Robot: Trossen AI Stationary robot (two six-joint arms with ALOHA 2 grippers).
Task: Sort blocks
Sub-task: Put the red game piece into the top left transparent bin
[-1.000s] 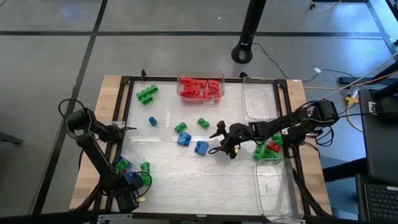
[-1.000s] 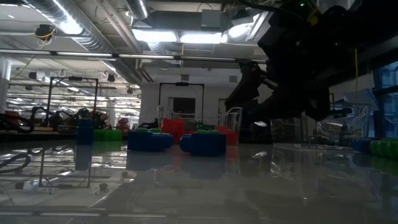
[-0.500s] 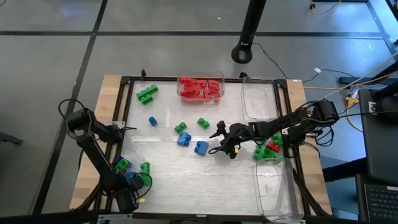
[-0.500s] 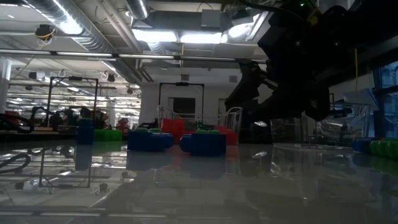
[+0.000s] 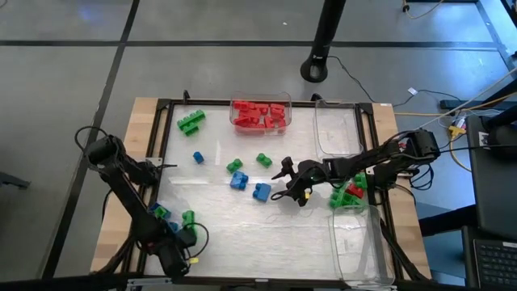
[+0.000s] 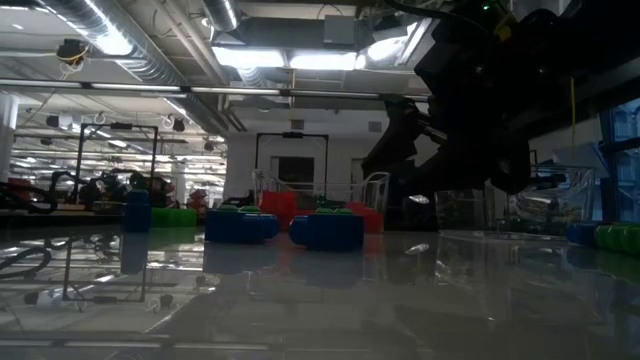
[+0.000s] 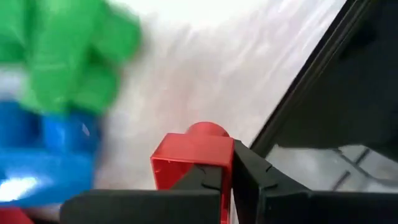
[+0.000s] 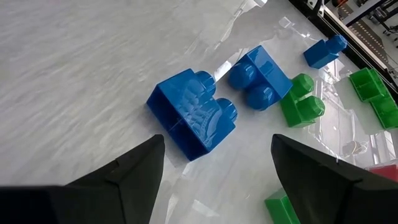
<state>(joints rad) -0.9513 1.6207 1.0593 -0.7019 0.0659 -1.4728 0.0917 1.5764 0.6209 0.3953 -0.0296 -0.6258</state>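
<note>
The blocks are judged light, rigid and smooth-sided, so they are best pinched across two flat faces rather than over the studs. A red block is clamped between the closed fingers of the left gripper, with a green block and another blue one lying just beyond the fingertips. The right gripper is held with fingers wide apart, and a blue block is framed just ahead of the gap, untouched; a second blue block lies close behind it. The table is glossy and pale, so nudged blocks are expected to slide. A large, brightly lit workshop is seen beyond.
</note>
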